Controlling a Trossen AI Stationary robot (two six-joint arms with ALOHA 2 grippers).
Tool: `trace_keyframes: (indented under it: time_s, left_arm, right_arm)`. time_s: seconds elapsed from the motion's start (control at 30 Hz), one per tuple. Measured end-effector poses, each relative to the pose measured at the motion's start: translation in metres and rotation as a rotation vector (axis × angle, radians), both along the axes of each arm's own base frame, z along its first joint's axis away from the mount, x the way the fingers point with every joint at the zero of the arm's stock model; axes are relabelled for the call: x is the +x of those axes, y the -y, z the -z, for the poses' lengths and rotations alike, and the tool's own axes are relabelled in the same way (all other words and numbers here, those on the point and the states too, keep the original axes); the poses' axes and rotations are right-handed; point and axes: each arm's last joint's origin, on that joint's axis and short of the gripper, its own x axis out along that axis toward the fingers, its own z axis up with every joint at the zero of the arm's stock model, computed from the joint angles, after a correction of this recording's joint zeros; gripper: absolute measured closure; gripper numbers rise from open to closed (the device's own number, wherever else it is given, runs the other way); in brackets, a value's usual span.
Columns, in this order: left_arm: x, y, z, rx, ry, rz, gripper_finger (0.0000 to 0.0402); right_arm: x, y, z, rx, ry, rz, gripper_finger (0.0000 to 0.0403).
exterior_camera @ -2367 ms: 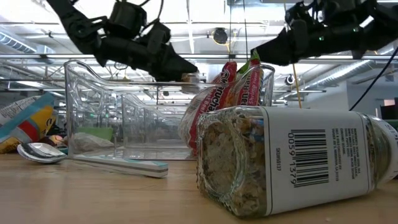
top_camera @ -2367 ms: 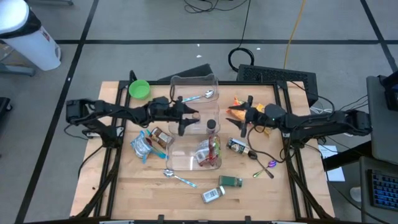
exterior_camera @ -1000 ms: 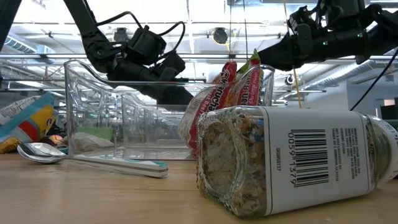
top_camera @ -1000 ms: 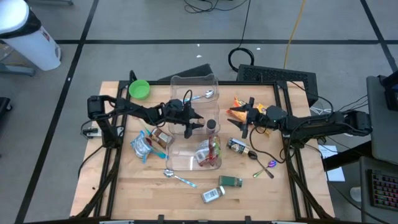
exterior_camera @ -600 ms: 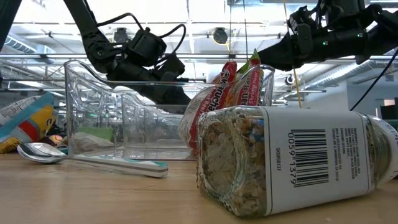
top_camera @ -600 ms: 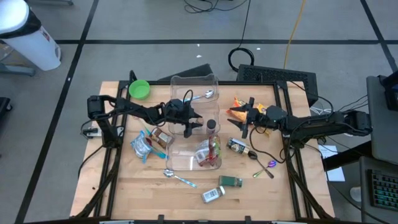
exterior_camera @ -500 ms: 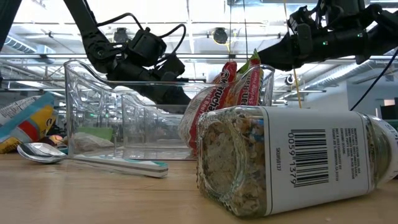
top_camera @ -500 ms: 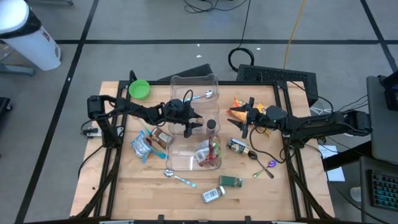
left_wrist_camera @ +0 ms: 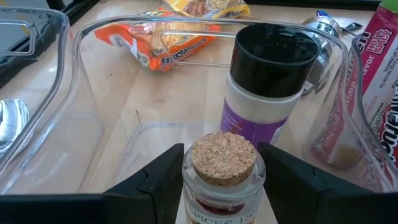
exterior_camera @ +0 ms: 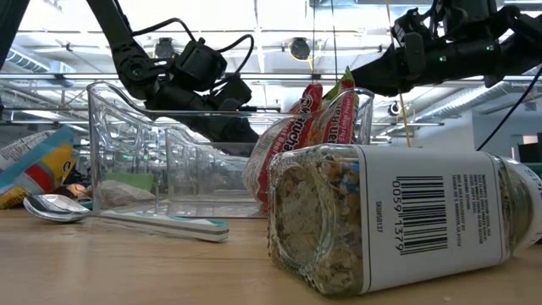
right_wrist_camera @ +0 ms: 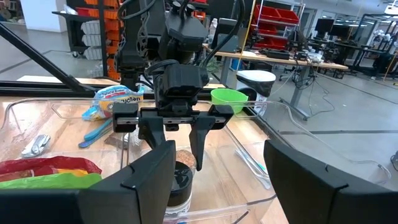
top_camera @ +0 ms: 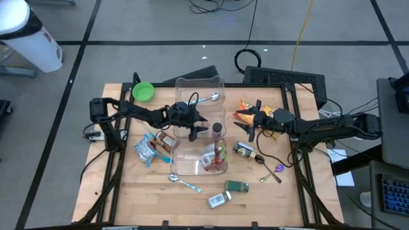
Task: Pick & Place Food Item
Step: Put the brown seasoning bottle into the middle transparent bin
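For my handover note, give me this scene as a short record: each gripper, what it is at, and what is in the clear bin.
left gripper: inside the clear bin, around a cork-stoppered jar
jar: upright, beside a black-lidded bottle
right gripper: open, empty, over the table to the right of the bin, near an orange noodle packet
in neighbouring bins: red snack packet, spoon
placement: jar in the bin, release not confirmed
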Motion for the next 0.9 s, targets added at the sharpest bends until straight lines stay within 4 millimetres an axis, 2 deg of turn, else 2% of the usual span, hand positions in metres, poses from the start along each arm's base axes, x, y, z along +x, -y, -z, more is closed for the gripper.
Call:
trace_keyframes:
  time_s: [0.27, 0.6, 0.8, 0.9]
  left_arm:
    - [0.0, 0.0, 0.0, -0.023, 0.003, -0.012, 0.0152]
    - [0.001, 0.0, -0.005, -0.022, 0.031, -0.014, 0.0143]
    - [0.003, -0.001, -0.028, -0.052, 0.032, -0.047, 0.0153]
    - [0.003, -0.002, -0.044, -0.045, -0.054, -0.076, 0.0171]
  right_arm:
    - [0.0, 0.0, 0.0, 0.0, 0.0, 0.0, 0.0163]
    - [0.0, 0.0, 0.0, 0.0, 0.0, 0.0, 0.0163]
    - [0.0, 0.0, 0.0, 0.0, -0.001, 0.001, 0.0163]
    - [0.0, 0.0, 0.0, 0.0, -0.001, 0.002, 0.0163]
